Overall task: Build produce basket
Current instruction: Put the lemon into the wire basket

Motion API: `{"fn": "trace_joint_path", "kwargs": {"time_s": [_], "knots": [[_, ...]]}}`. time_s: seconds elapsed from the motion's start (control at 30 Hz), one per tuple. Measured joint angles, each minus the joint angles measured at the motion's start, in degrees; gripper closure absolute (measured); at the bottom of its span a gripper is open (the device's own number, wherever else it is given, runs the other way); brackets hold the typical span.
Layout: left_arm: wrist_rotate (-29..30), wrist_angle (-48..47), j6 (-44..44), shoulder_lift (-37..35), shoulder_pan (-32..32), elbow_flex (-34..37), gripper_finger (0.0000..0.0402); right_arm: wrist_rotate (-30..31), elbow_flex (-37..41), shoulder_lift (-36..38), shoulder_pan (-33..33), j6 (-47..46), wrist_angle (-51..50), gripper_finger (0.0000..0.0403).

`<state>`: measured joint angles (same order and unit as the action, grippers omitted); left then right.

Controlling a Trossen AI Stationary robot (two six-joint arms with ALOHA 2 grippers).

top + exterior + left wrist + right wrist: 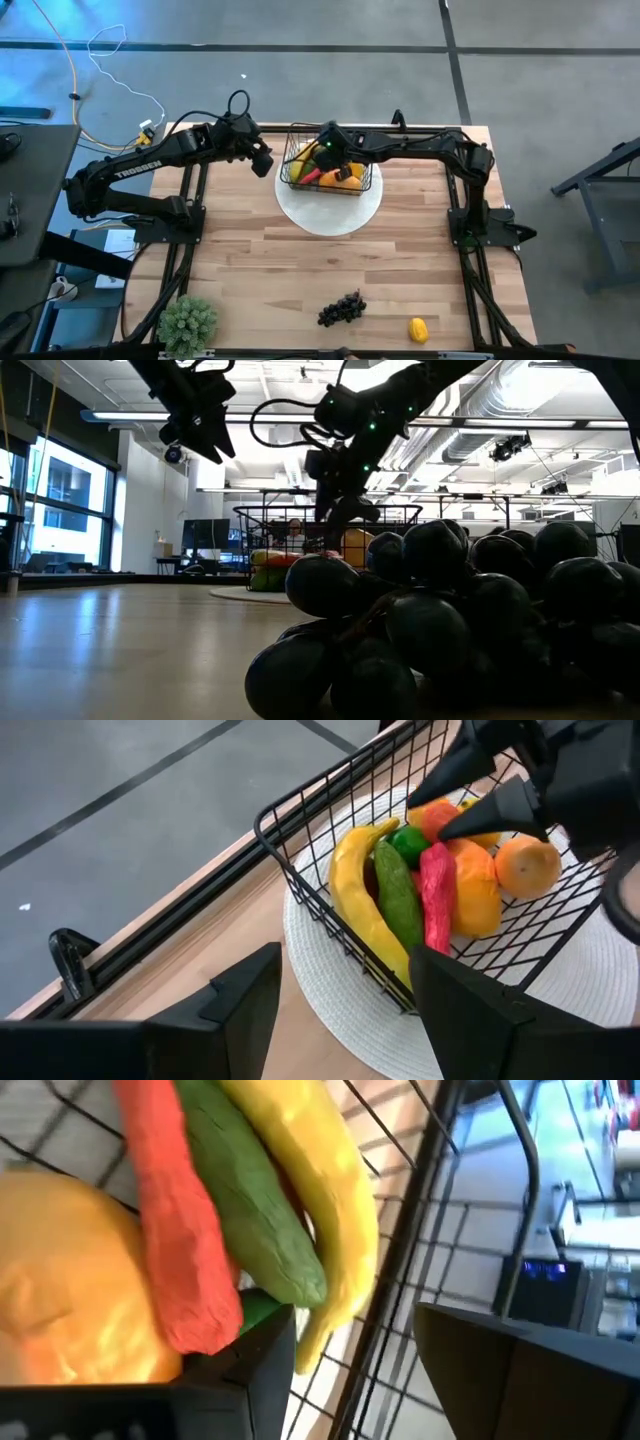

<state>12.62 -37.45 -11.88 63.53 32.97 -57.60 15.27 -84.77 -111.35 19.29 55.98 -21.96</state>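
The black wire basket (296, 172) stands on a white round plate (330, 212) at the table's far middle. In it lie a yellow banana (355, 890), a green cucumber (398, 895), a red chili (437, 895), an orange-yellow mango (478, 890), an orange (527, 865) and a small green fruit (408, 842). My right gripper (428, 812) reaches down into the basket from the right, open, its fingertips just above the green fruit. Nothing is between its fingers in the right wrist view (350, 1325). My left gripper (264, 160) hovers open beside the basket's left side. My right gripper has one finger (250, 1360) right beside the small green fruit (262, 1308), which lies among the other produce in the basket. Whether the finger touches it I cannot tell.
A bunch of dark grapes (342, 308) and a yellow lemon (418, 329) lie near the table's front edge. A green potted plant (187, 322) stands at the front left. The grapes fill the foreground of the low view (430, 620). Bare wood lies between plate and grapes.
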Motion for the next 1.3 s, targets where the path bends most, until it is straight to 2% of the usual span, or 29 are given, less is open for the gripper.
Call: {"fn": "trace_joint_path", "kwargs": {"time_s": [0.23,0.33,0.57,0.73,0.87,1.03,1.13,1.3], "knots": [[0.00,0.09,0.01,0.00,-0.02,-0.01,0.0193,5.51,0.00,1.40,-0.14,-5.40,-0.05,0.0217],[0.00,0.09,0.05,0.00,-0.02,0.00,0.0193,8.19,0.00,3.39,-0.22,-11.18,-1.02,0.0217],[-0.18,0.07,3.00,0.00,-0.02,-0.01,0.0193,11.89,0.00,10.51,-1.65,-33.48,-10.41,0.0217],[-0.32,0.34,5.32,0.00,-0.02,-0.02,0.0193,11.32,-0.02,15.10,-4.70,-55.72,-17.97,0.0217],[-2.41,1.09,7.67,0.00,0.00,0.00,0.0193,9.12,-0.02,17.59,-7.47,-72.51,-22.82,0.0217],[-8.39,1.01,8.04,0.00,-0.04,-0.02,0.0193,0.61,-0.02,19.39,-10.69,-91.02,-27.32,0.0217],[-11.38,0.98,7.58,0.00,-0.33,-0.02,0.0193,-4.12,-0.02,19.71,-12.97,-98.80,-30.11,0.0217],[-12.21,0.81,7.54,0.00,-2.40,-0.02,0.0193,-9.64,-0.02,19.48,-18.24,-107.16,-33.22,0.0217]]}}
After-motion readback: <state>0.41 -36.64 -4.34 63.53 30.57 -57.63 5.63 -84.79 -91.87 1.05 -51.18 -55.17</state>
